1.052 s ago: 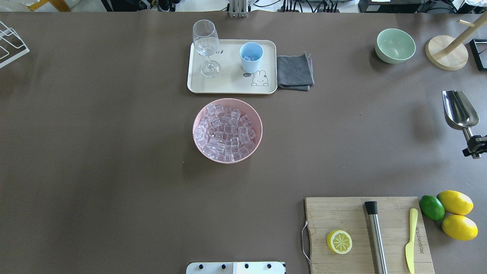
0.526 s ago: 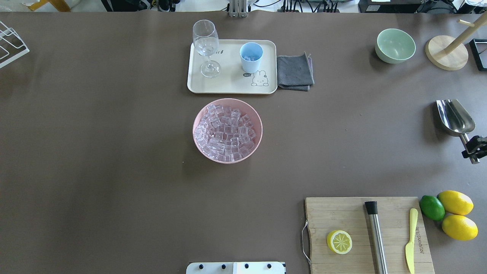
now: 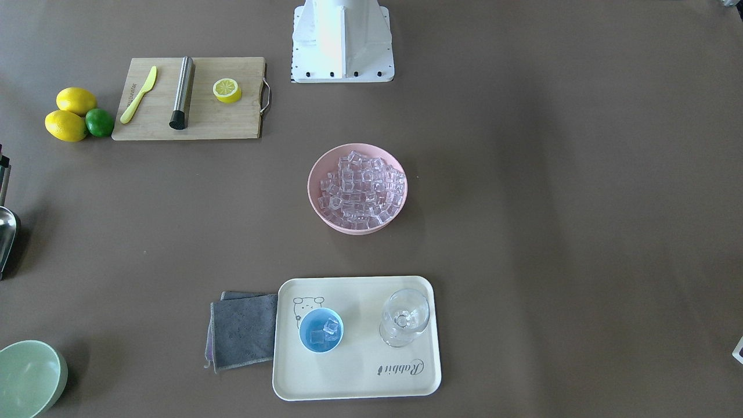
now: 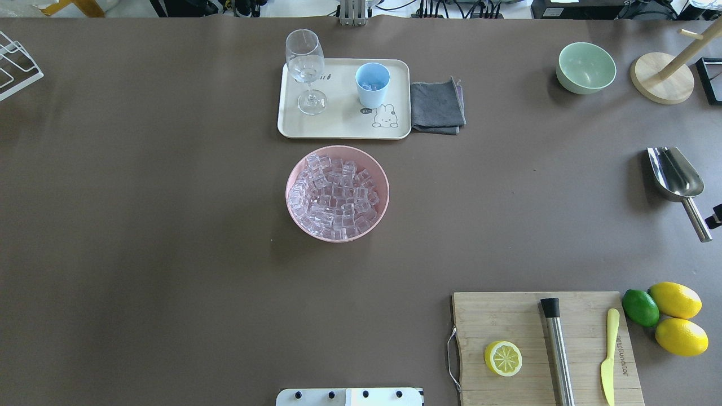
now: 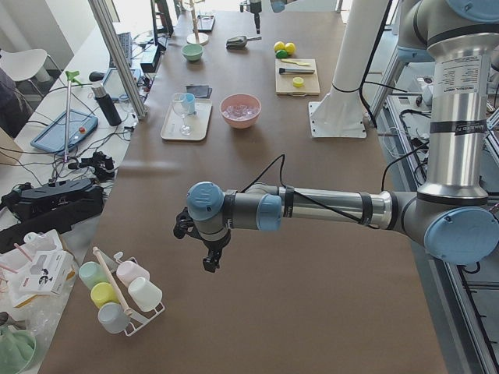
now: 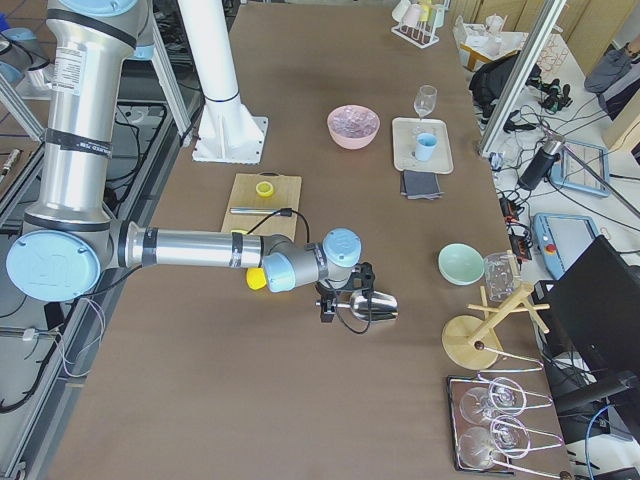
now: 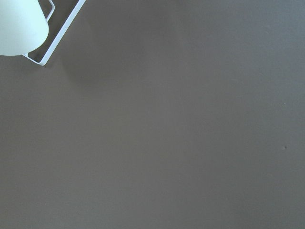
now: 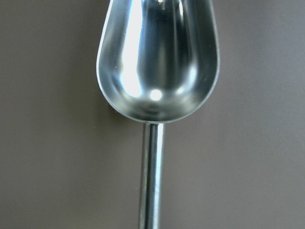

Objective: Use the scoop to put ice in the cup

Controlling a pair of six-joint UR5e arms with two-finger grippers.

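The steel scoop (image 4: 675,175) lies on the table at the far right, bowl facing up and empty, handle pointing toward the robot. It fills the right wrist view (image 8: 157,62). My right gripper (image 4: 717,217) shows only as a black bit at the frame edge, beside the handle and clear of it; it holds nothing. The light-blue cup (image 4: 372,84) stands on the cream tray (image 4: 341,127) and has a few ice cubes in it (image 3: 324,331). More ice (image 4: 337,194) fills the pink bowl (image 4: 293,169). My left gripper (image 5: 210,261) hangs over bare table far to the left; it is empty, but I cannot tell whether it is open.
A wine glass (image 4: 305,67) stands on the tray, with a grey cloth (image 4: 437,106) beside it. A green bowl (image 4: 585,67) and a wooden stand (image 4: 661,78) are at back right. A cutting board (image 4: 541,349) with a lemon half, steel cylinder and knife is front right, next to lemons and a lime.
The right gripper lowered the scoop to the table, let go of the handle and drew back toward the right edge. The scoop now lies still.
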